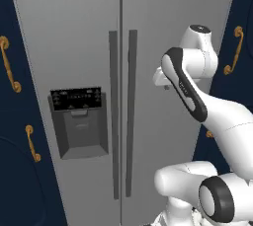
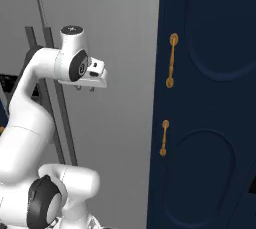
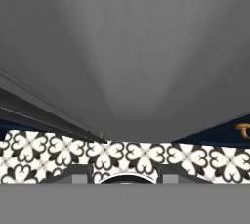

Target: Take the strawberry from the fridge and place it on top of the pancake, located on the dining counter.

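Item: gripper (image 2: 85,88), raised near the grey face of the fridge (image 1: 148,32), to the right of its two long handles (image 1: 122,111); fingers too small to judge whether parted or closed, nothing seen held. Fridge doors shut, so the strawberry presumably lies inside, unseen. Step judged: approaching to open; next move calls for reaching a handle and pulling the door.

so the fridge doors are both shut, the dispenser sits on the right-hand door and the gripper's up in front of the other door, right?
Not quite: the dispenser sits on the left-hand door of the fridge, as the left base view shows. Both doors are shut, and the gripper hangs in front of the right-hand door, holding nothing.
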Robot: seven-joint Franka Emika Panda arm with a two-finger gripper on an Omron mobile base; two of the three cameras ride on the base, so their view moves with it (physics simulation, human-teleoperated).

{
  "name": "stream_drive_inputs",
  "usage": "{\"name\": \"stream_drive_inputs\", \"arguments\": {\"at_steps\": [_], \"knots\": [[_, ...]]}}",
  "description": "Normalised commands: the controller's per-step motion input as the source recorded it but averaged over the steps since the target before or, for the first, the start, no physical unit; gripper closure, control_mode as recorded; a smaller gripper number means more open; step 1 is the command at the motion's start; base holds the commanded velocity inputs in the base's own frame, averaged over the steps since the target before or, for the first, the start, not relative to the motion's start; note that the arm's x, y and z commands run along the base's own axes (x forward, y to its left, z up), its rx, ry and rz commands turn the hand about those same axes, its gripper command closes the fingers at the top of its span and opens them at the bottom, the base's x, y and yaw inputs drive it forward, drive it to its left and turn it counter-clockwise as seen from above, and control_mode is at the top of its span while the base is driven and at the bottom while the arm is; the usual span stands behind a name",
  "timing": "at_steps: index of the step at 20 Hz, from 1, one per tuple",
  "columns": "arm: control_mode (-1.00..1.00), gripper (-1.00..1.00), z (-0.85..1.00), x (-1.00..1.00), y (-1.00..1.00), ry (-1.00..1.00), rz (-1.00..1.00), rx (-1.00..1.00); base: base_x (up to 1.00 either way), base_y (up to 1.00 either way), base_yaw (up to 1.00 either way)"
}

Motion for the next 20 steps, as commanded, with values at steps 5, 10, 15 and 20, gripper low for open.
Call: {"name": "stream_drive_inputs", "arguments": {"at_steps": [5, 10, 15, 20], "knots": [[1.0, -1.0, 0.0, 0.0, 0.0, 0.0, 0.0, 0.0, -0.62, 0.01, -0.01], [1.0, -1.0, 0.0, 0.0, 0.0, 0.0, 0.0, 0.0, -0.77, 0.61, 0.0], [1.0, -1.0, 0.0, 0.0, 0.0, 0.0, 0.0, 0.0, -0.5, 0.66, 0.0], [1.0, -1.0, 0.0, 0.0, 0.0, 0.0, 0.0, 0.0, -0.05, 0.09, -0.01]]}}
